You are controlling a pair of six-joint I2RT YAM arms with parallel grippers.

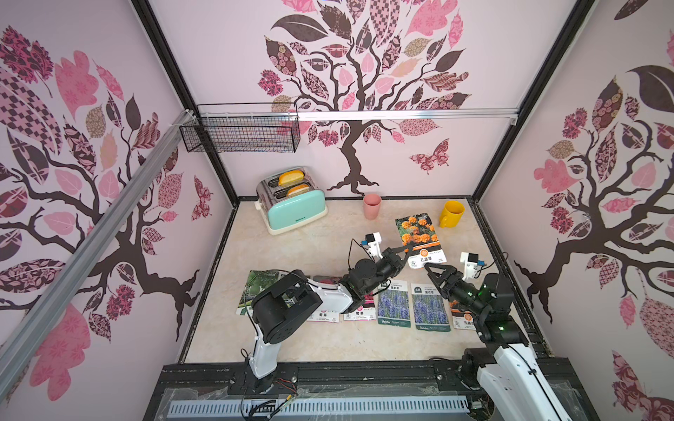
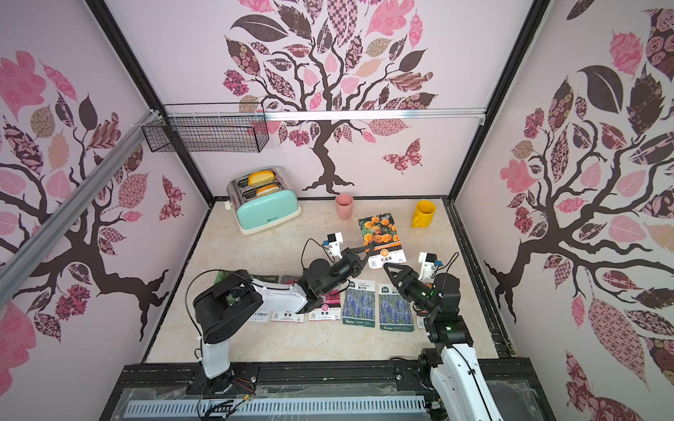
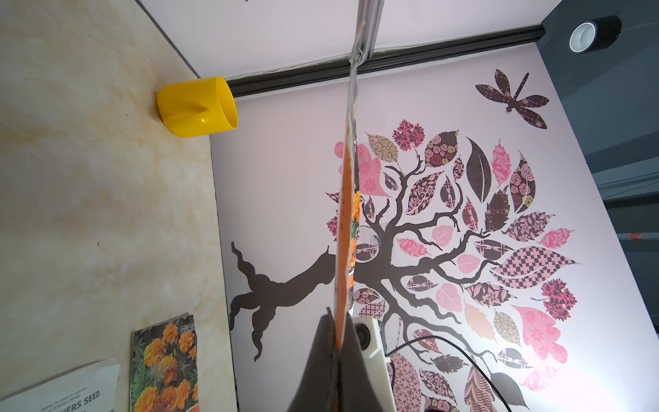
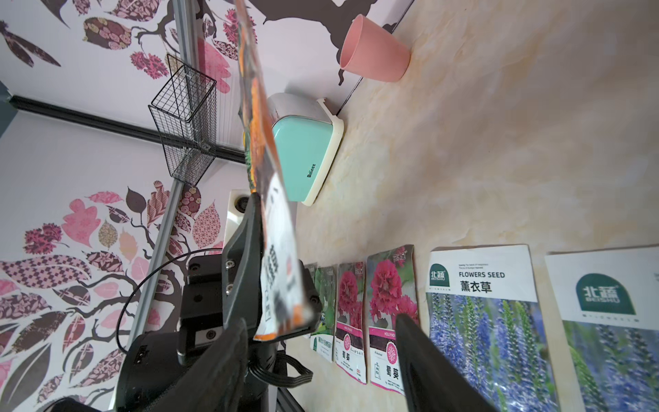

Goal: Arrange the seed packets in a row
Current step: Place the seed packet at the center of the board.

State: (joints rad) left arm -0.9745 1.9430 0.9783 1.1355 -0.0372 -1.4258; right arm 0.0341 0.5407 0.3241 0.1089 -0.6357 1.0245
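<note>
While one marigold packet [image 1: 419, 229] hung aloft, I judged the packet row [image 1: 392, 304] nearly complete.
Left gripper [image 1: 411, 250] clamped it; its lower corner sat just beside the right gripper [image 1: 436, 270], fingers parted.

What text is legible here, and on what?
"Belinee": mint-green plastic toaster.
"FLOWERS SEED", "薰衣草": glossy purple lavender seed packet.
"北蔬 BEISHU": neighbouring lavender packet.
"蜀葵", "HOLLYHO…" (cut off): glossy pink-flower seed packets.
"孔雀草": raised orange marigold seed packet.
Fine print everywhere and the labels on the green gourd packets: too small or blurred to read.
</note>
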